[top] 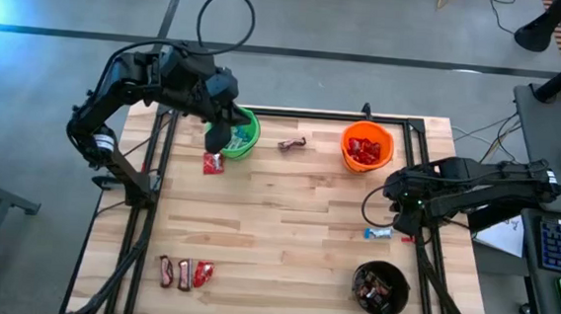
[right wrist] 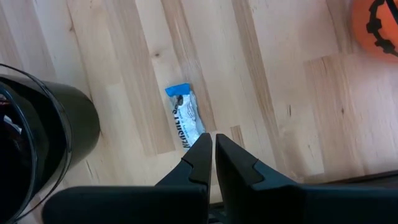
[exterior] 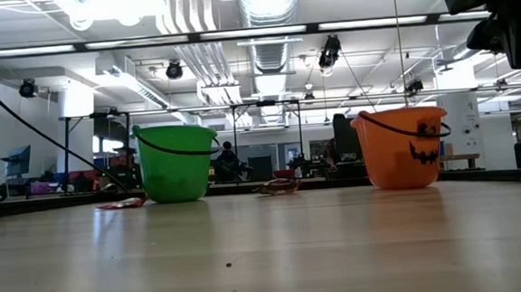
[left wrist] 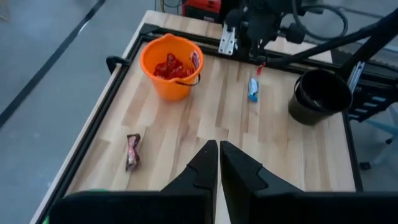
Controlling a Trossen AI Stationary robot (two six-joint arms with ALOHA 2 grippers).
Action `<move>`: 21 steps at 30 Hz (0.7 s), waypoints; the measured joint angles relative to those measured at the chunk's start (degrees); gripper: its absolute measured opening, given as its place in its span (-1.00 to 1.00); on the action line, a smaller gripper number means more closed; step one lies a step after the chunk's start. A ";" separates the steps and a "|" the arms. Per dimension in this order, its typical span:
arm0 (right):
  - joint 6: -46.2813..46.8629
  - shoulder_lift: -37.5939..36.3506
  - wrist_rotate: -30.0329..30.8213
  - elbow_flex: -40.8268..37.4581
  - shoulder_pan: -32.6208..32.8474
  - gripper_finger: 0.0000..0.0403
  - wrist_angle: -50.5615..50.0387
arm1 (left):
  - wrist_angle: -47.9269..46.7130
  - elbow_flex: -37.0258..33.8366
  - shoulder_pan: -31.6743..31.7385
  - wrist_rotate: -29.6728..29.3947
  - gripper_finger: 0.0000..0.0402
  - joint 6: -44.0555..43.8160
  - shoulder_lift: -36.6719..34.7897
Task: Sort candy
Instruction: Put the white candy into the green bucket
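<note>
The candy lies scattered on the wooden table. A red packet [top: 214, 162] lies beside the green bucket [top: 243, 135], and a dark brown bar [top: 292, 144] lies between the green bucket and the orange bucket [top: 366, 148]. A light-blue-and-white bar [right wrist: 186, 121] lies near the right edge. Three more sweets [top: 184, 274] lie at the near left. My left gripper [left wrist: 219, 149] is shut and empty, raised over the green bucket's left rim. My right gripper [right wrist: 213, 140] is shut and empty, pointing steeply down above the light-blue bar's near end.
The orange bucket holds red packets [left wrist: 171, 65]. A black bucket [top: 380, 288] at the near right holds dark bars. A black metal frame [top: 150, 183] runs along the table's left, far and right edges. The table's middle is bare wood [top: 286, 217].
</note>
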 joint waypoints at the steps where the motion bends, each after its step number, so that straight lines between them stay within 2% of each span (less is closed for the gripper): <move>1: -0.02 0.00 0.00 0.00 0.00 -0.94 0.01 | 0.50 0.00 0.00 0.02 -1.00 -0.08 0.00; 14: -0.07 0.00 0.00 0.00 0.01 -0.94 0.20 | 6.96 0.00 -0.01 0.01 -1.00 -0.12 0.87; 21: -0.06 0.00 0.00 0.00 0.00 -0.94 0.28 | 4.69 0.00 -0.01 0.02 -1.00 -0.10 1.70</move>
